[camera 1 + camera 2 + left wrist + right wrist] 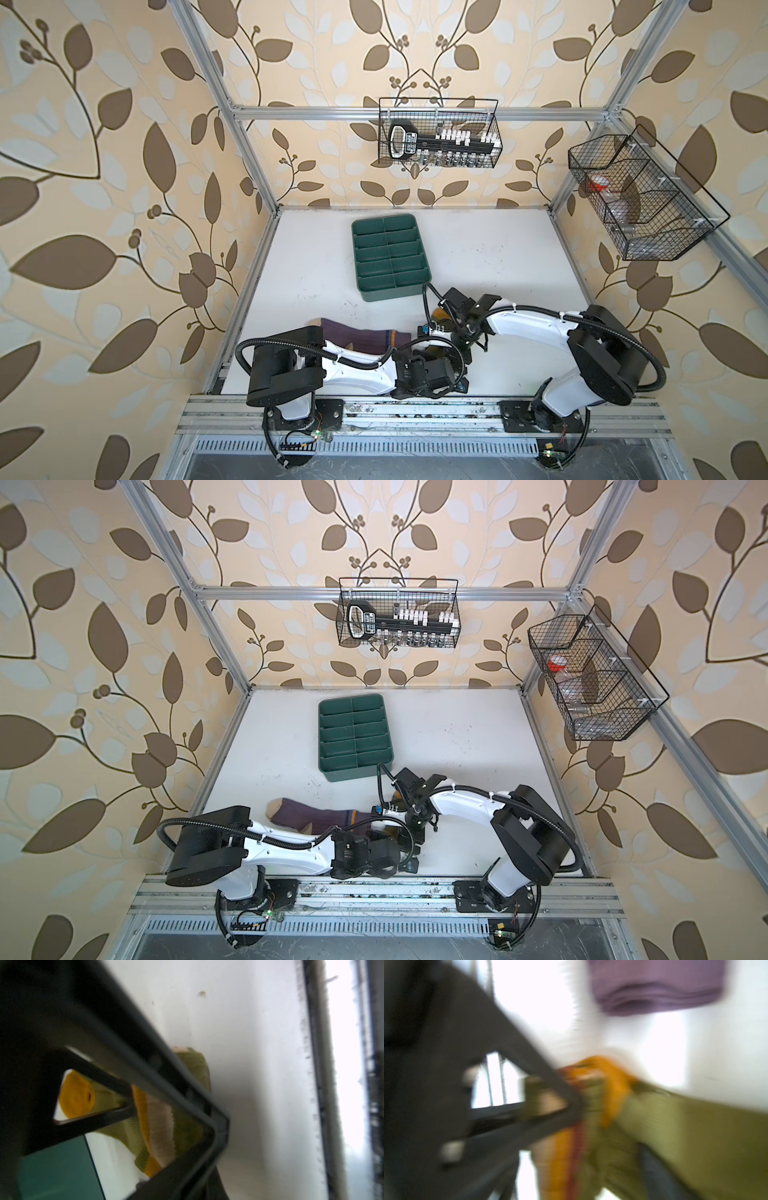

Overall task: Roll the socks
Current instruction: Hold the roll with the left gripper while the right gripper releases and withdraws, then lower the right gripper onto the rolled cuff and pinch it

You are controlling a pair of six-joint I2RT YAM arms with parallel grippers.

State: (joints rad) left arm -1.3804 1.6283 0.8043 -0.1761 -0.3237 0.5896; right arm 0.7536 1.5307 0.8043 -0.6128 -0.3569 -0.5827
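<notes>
The purple sock (353, 336) lies flat on the white table near the front left, partly under my left arm; the right wrist view shows it too (654, 987). Both grippers cover most of the olive sock (187, 1126), which has mustard and cream stripes. Its mustard toe is wound into a small roll (76, 1097). My left gripper (430, 354) is shut on the olive sock's striped part. My right gripper (467, 337) stands open, with bunched olive sock (685, 1126) lying between its fingers (529, 1076). That view is blurred.
A dark green divided tray (390, 257) sits just behind the grippers. Wire baskets hang on the back rail (438, 133) and on the right rail (640, 199). The metal base rail (415, 411) runs along the table's front edge.
</notes>
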